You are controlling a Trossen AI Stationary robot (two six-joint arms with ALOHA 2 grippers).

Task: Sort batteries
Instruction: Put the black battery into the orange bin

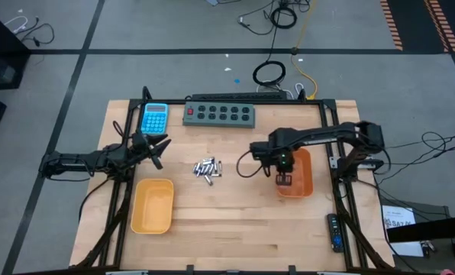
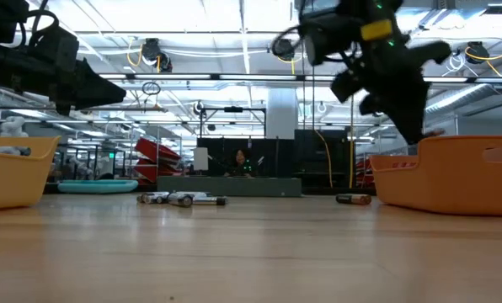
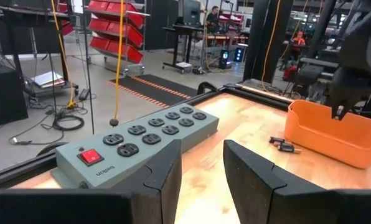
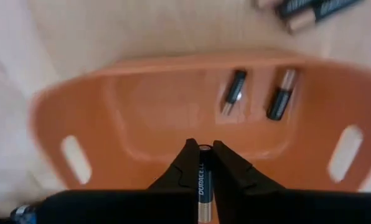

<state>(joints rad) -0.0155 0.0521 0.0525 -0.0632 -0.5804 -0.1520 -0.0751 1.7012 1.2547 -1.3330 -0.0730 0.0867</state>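
a dark battery (image 4: 203,180) with printed lettering is sitting pinched in the right hand (image 4: 201,152), hanging over the orange tray (image 4: 79,112) holding two more; the left hand (image 3: 201,163) is waiting half spread by the power strip (image 3: 136,140).

a robotics lab or workshop: red parts bins (image 3: 114,37) on racks, cables (image 1: 277,15) across the taped concrete floor, exposed ceiling lights.

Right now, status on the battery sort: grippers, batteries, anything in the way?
Right gripper shut on a dark battery, above the orange tray; two batteries already inside. Left gripper open, waiting near the power strip. Loose pile mid-table. Nothing blocking.
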